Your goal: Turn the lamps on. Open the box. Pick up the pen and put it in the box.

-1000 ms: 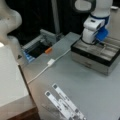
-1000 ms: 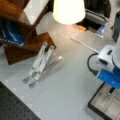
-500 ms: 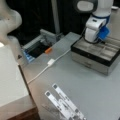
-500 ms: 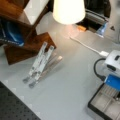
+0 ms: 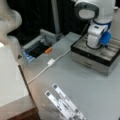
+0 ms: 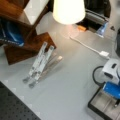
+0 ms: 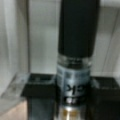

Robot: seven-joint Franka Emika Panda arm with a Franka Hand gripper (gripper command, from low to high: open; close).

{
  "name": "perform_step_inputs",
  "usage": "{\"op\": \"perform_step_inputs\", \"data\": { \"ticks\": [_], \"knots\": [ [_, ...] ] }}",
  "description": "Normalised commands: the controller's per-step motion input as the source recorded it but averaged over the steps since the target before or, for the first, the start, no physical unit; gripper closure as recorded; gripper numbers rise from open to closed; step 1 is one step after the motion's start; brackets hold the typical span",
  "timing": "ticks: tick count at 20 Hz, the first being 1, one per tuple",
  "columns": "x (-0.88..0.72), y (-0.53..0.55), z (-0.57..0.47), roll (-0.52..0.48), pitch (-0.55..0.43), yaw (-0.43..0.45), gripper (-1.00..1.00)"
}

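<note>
Arm has dropped lower into the open box (image 5: pixel 100 53) since a second ago. The gripper (image 7: pixel 72 100) is clamped on the pen (image 7: pixel 76 45), whose length lies roughly level, the pale box floor right below; the lamp (image 6: pixel 68 10) is lit.

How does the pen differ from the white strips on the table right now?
The pen is dark, with a black cap and a labelled barrel; the strips are white with black marks. The pen is held between the fingers of the gripper, over the open box; the strips lie free on the table, far from the gripper. The pen is one piece; the strips are a pair, side by side. Both are long and narrow.
</note>
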Motion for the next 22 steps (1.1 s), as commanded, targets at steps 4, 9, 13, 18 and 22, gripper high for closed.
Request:
{"op": "perform_step_inputs", "data": {
  "ticks": [4,9,13,18,22],
  "knots": [
    [0.01,-0.05,-0.11,-0.084,-0.084,-0.062,1.0],
    [0.0,-0.03,-0.07,-0.126,-0.081,-0.066,-1.0],
    [0.02,0.0,-0.02,-0.146,-0.074,-0.073,-1.0],
    [0.04,-0.01,-0.02,-0.144,-0.073,-0.078,-1.0],
    [0.07,-0.01,0.0,-0.152,-0.066,-0.076,-1.0]
  ]
}}
